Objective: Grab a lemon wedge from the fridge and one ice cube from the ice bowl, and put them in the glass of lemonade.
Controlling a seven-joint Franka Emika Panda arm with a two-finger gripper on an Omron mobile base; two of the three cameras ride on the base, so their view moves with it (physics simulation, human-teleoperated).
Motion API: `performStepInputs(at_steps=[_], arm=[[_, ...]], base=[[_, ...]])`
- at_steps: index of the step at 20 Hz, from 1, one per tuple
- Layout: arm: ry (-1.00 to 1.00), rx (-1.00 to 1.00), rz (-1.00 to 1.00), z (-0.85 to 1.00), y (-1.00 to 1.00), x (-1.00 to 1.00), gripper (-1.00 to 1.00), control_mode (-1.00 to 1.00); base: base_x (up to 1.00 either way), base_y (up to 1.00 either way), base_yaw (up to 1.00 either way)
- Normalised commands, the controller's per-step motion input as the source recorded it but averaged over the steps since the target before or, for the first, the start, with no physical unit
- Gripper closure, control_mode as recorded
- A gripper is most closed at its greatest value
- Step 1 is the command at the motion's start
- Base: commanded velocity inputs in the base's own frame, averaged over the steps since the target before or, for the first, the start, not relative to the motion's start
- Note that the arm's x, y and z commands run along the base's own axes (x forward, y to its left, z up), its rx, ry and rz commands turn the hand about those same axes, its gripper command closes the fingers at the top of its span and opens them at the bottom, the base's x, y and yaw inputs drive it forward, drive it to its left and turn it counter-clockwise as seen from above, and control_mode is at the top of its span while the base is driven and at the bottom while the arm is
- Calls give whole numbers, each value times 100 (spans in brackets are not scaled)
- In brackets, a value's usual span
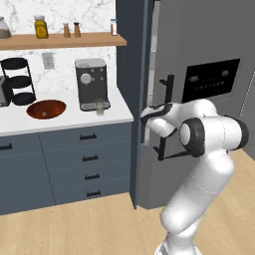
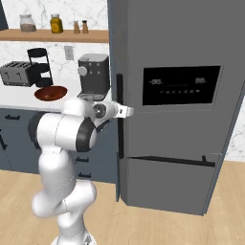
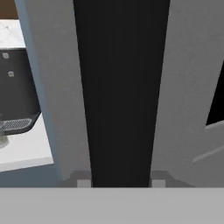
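While the fridge [image 2: 182, 43] door stood shut, its black bar handle [image 3: 121, 87] ran vertical, long axis up-down. Gripper [image 3: 120, 181] straddled the handle, fingers [image 3: 83, 179] pinching it on both sides. Glass [image 1: 100, 106] sat upright in front of the coffee machine [image 1: 91, 82], bowl [image 1: 46, 108] just left.

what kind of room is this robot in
A home kitchen, rendered rather than real. A tall grey steel fridge with black bar handles stands beside a white counter that carries a coffee machine, and dark blue drawers sit below, with spice jars on a wooden shelf above.
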Motion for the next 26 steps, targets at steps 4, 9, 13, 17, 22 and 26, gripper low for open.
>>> performStepInputs(at_steps=[4, 9, 13, 17, 22, 26], arm=[[0, 1, 0, 38, -34, -100, 100, -100], [0, 4, 0, 52, -44, -100, 100, -100], [0, 5, 0, 57, -58, -100, 100, -100], [0, 6, 0, 56, -63, -100, 100, -100], [0, 5, 0, 48, -63, -100, 100, -100], [0, 3, 0, 31, -51, -100, 100, -100]], base=[[0, 0, 0], [0, 0, 0], [0, 0, 0], [0, 0, 0], [0, 0, 0], [0, 0, 0]])
